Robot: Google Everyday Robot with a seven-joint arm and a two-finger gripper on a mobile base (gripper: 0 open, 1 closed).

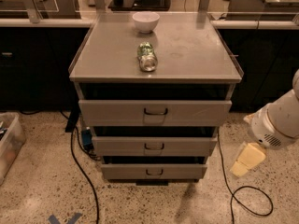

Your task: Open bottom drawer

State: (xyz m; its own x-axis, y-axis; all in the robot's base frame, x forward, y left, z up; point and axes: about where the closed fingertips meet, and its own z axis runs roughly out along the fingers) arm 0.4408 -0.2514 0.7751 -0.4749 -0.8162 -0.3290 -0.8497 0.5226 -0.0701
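Bottom drawer sits lowest in the grey cabinet, just above the speckled floor, its little loop handle untouched. The gripper hangs off to the right, well apart from it, and it's released. White bowl and a tipped-over green can are up top.
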